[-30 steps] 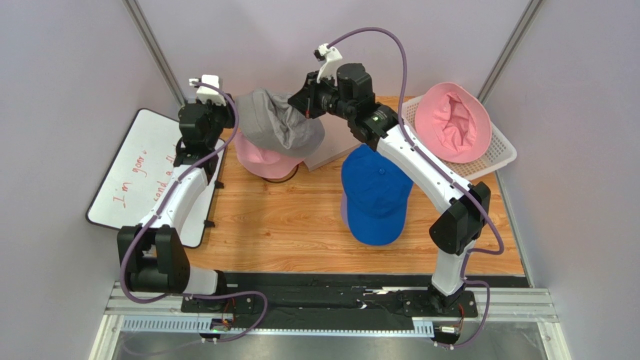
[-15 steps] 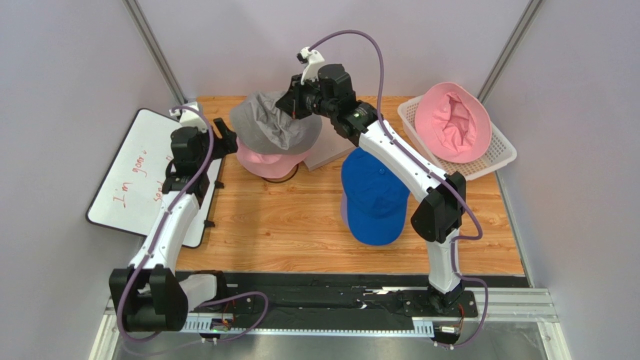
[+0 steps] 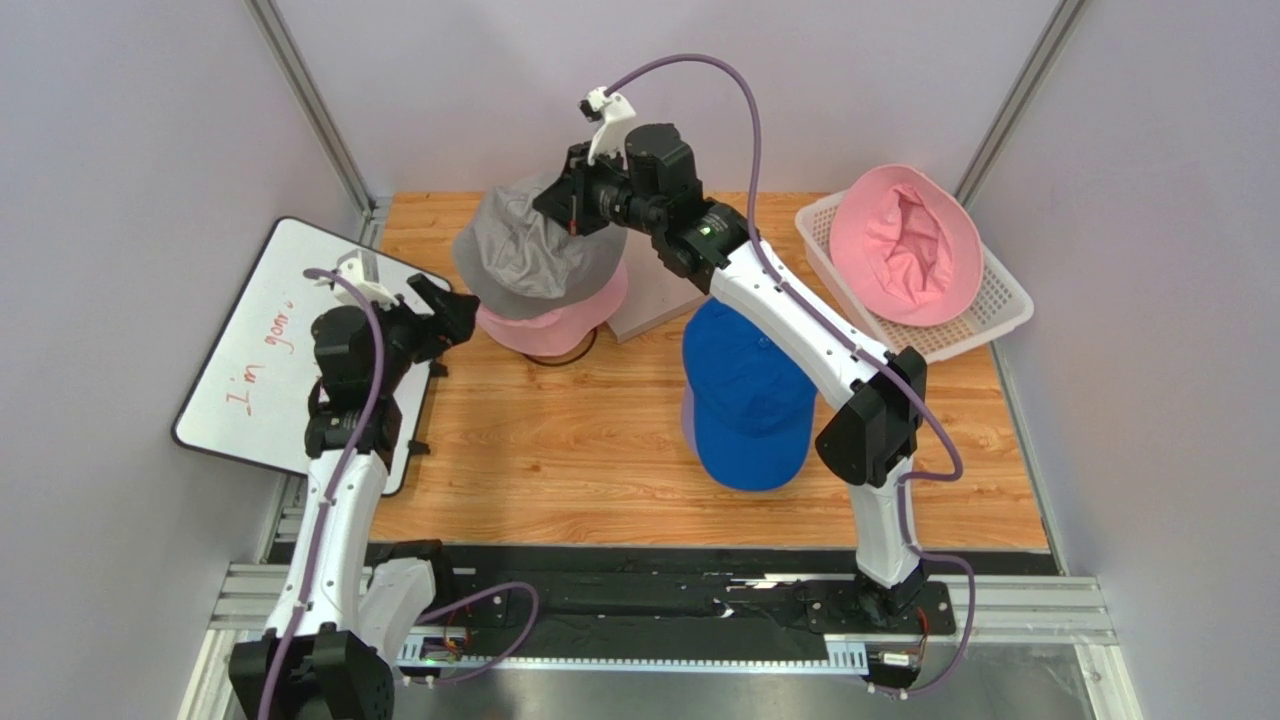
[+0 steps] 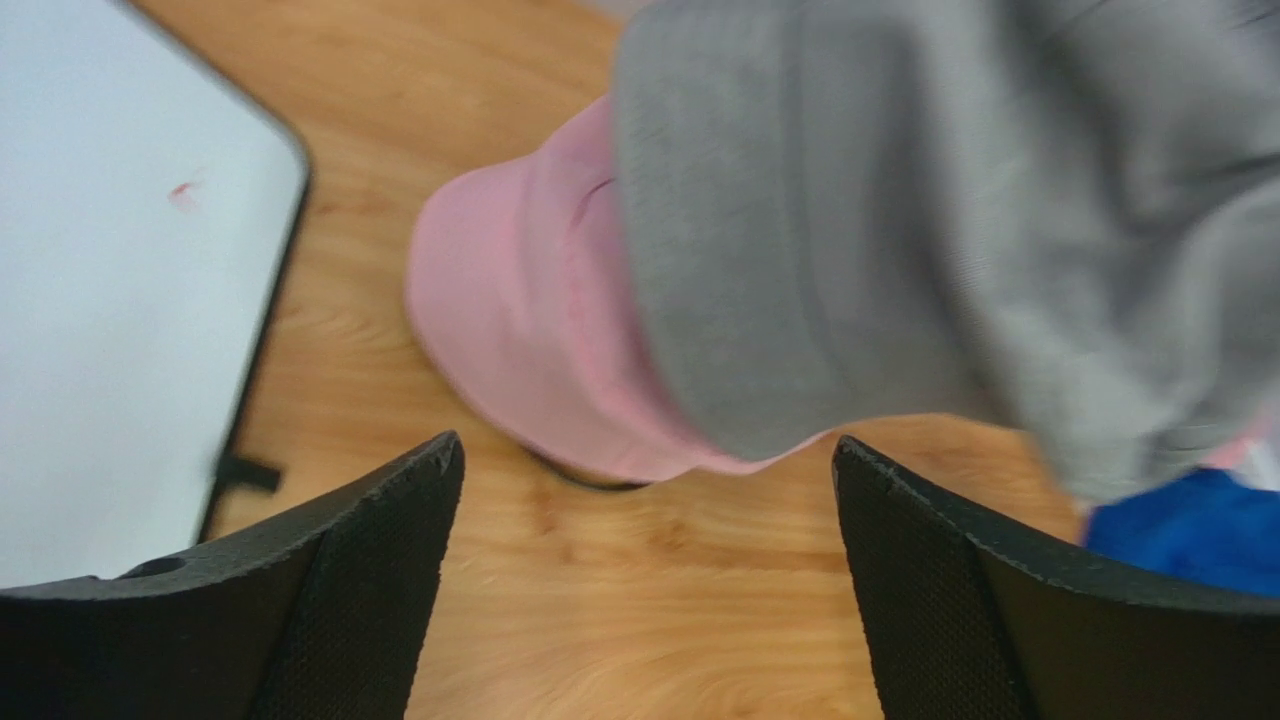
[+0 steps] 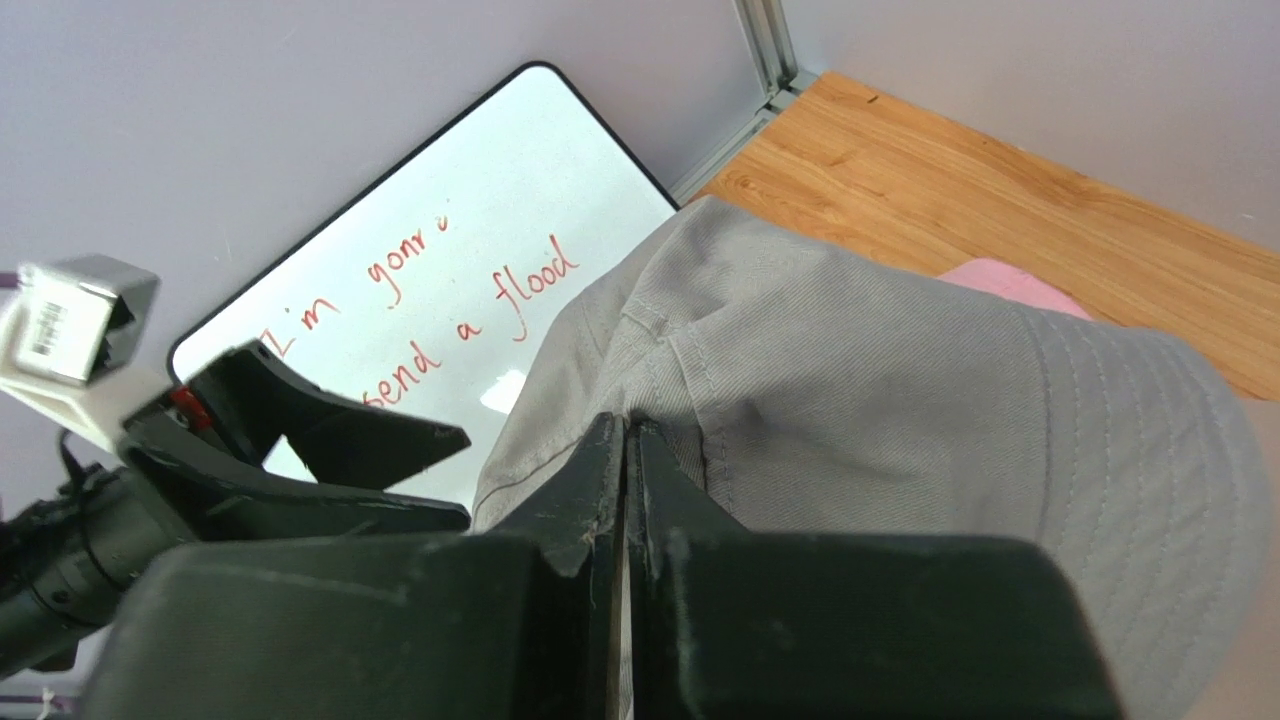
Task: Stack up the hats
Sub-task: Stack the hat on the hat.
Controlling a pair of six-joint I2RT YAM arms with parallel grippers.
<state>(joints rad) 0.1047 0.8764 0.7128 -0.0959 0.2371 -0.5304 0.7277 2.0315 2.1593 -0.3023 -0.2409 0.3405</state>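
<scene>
A grey bucket hat (image 3: 529, 258) lies draped over a pink hat (image 3: 568, 321) at the back left of the wooden table (image 3: 571, 435). My right gripper (image 3: 579, 200) is shut on the grey hat's (image 5: 932, 420) fabric at its far edge; in the right wrist view the gripper (image 5: 625, 435) pinches a seam. My left gripper (image 3: 451, 309) stands open and empty, just left of the pink hat (image 4: 519, 323) and apart from it. The grey hat (image 4: 902, 225) fills the upper right of the left wrist view. A blue cap (image 3: 748, 393) lies mid-table. A pink bucket hat (image 3: 906, 245) rests in the basket.
A whiteboard (image 3: 271, 345) with red writing lies off the table's left edge, under the left arm. A white mesh basket (image 3: 1004, 312) sits at the back right. A pale flat slab (image 3: 661, 300) lies between the stacked hats and the blue cap. Walls close in on three sides.
My left gripper has opened, let go of the grey hat and drawn back toward the front left. The right gripper moved left, carrying the grey hat over the pink one.
</scene>
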